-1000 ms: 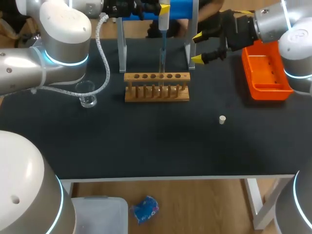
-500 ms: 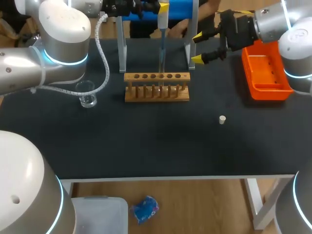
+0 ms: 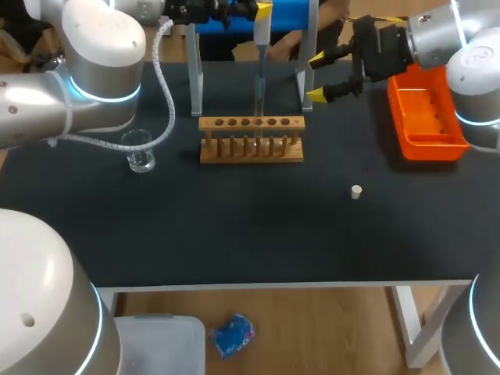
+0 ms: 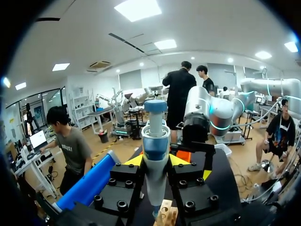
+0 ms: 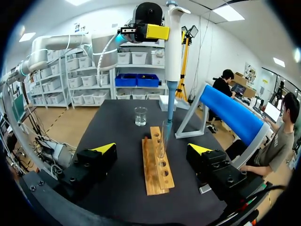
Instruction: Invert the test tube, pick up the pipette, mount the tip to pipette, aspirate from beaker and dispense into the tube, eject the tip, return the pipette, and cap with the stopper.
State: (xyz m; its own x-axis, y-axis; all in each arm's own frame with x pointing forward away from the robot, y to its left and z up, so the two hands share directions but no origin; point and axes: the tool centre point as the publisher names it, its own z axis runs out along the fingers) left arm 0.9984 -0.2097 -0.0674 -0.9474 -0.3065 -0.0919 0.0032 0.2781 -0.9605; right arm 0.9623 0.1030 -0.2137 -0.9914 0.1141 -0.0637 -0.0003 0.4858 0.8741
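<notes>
Head view: our left gripper (image 3: pixel 262 12) grasps the pipette (image 3: pixel 261 47) upright over the rack (image 3: pixel 251 139); our right gripper (image 3: pixel 316 76) hangs released beside the orange tray (image 3: pixel 426 117).
Left wrist view: our fingers (image 4: pixel 133 161) clamp the pipette (image 4: pixel 155 141) from both sides.
Right wrist view: our fingers (image 5: pixel 104 149) are spread wide; the pipette (image 5: pixel 173 52) meets the test tube (image 5: pixel 163 139) in the rack (image 5: pixel 156 172).

- Black table (image 3: pixel 234 234).
- Wooden rack (image 3: pixel 251 154) with a row of holes, toward the far edge.
- Orange tray (image 3: pixel 433 148) at the far right.
- Grey-legged stand (image 3: pixel 195 78) with a blue crossbar, just behind the rack.
</notes>
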